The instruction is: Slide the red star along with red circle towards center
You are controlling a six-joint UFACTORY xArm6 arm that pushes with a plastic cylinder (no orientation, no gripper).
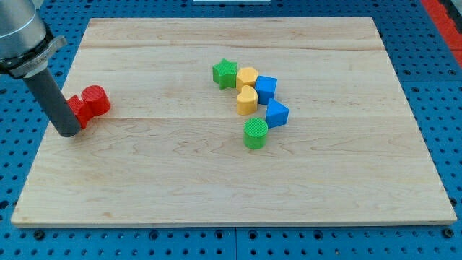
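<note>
The red circle lies on the wooden board near the view's left edge. The red star sits against its lower left side, partly hidden by my rod. My tip rests on the board just left of and below the red star, touching or nearly touching it. Both red blocks are far to the left of the board's middle.
A cluster sits right of the board's middle: a green star, a yellow hexagon, a yellow heart, a blue cube, a blue block and a green cylinder. The board's left edge is close to my tip.
</note>
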